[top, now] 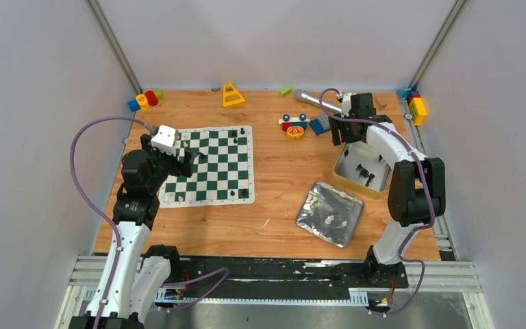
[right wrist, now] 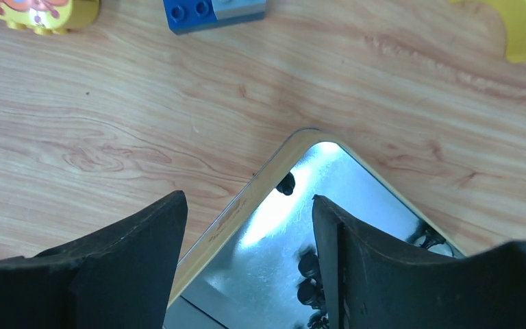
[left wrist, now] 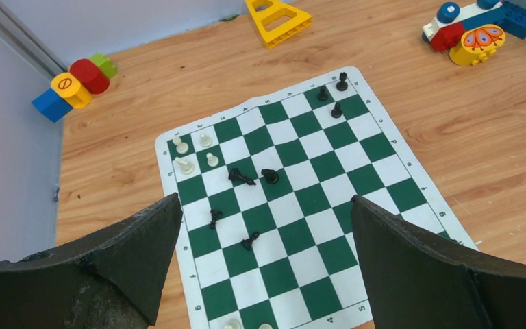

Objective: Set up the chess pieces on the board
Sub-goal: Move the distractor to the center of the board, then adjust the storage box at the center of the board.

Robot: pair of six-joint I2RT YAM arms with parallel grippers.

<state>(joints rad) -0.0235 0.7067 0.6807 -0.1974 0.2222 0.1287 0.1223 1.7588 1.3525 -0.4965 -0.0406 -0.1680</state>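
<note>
The green-and-white board lies on the left of the table. Black chess pieces sit on it near its left side, three of them tipped over. Three more black ones stand at the far corner, and several cream ones stand at the far left corner. My left gripper hangs open above the board's left part, holding nothing. My right gripper is open over the far rim of a metal tin. The tin holds black pieces, and none is between the fingers.
The tin's lid lies in front of the tin with several cream pieces on it. Toy blocks sit behind the tin, at the far left and at the far right. A yellow triangle and a silver cylinder lie near the back wall.
</note>
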